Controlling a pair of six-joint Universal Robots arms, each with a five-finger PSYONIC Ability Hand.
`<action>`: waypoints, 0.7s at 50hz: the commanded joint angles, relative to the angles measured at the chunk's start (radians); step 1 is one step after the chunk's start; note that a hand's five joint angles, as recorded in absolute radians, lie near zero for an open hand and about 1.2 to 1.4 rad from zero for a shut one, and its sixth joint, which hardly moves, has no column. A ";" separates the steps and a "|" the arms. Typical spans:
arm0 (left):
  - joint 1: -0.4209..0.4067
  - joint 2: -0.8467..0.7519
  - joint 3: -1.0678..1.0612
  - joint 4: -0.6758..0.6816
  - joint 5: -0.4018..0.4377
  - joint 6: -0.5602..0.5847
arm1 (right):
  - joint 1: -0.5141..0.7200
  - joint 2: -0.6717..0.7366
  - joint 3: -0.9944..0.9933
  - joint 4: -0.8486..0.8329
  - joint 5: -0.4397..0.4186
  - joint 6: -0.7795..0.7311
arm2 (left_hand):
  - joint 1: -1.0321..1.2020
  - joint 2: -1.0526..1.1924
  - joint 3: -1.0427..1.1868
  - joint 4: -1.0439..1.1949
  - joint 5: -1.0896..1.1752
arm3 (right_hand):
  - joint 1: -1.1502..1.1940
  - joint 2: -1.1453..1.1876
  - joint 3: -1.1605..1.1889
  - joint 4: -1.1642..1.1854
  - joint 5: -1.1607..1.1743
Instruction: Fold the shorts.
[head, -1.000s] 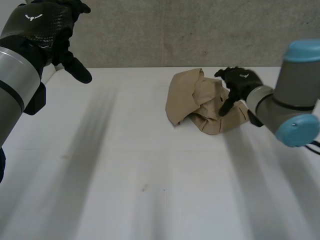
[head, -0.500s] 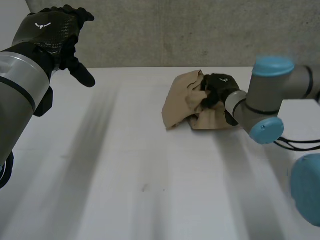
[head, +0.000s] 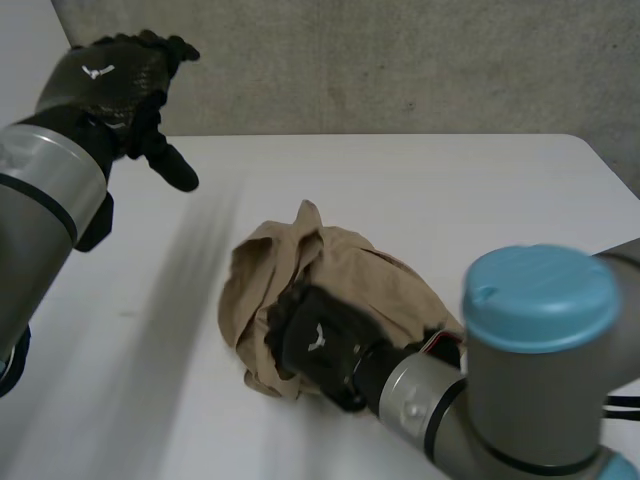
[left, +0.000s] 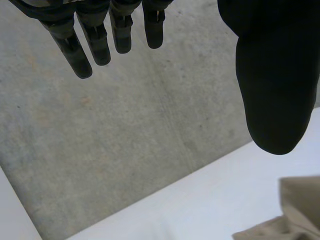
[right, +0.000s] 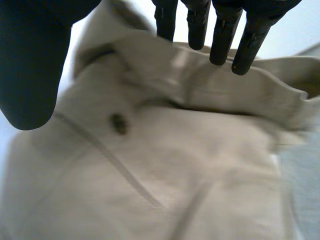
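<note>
The right hand (head: 322, 345) hovers over the near edge of the shorts (head: 340, 265). Its fingers (right: 222, 37) are straight and the thumb is apart, so it grasps nothing. The shorts are a crumpled beige heap near the middle of the table (head: 480, 190), not yet spread out. The left hand (head: 115, 85) hangs released above the far left side, well apart, probably waiting for a corner.
</note>
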 joint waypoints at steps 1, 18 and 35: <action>-0.049 0.005 -0.052 -0.001 -0.034 -0.007 | -0.095 -0.175 0.013 -0.008 0.047 0.232 | -0.019 -0.030 -0.039 -0.028 -0.046 | -0.028 -0.047 -0.038 -0.060 -0.070; -0.190 -0.121 -0.027 0.002 -0.082 -0.133 | -0.459 -0.315 -0.024 0.099 0.044 0.729 | 0.011 -0.001 -0.010 0.001 -0.017 | -0.028 -0.047 -0.038 -0.060 -0.070; -0.337 -0.497 0.193 0.006 -0.139 -0.246 | -0.493 -0.010 -0.111 0.202 0.028 0.994 | 0.019 0.008 -0.001 0.010 -0.008 | -0.028 -0.047 -0.038 -0.060 -0.070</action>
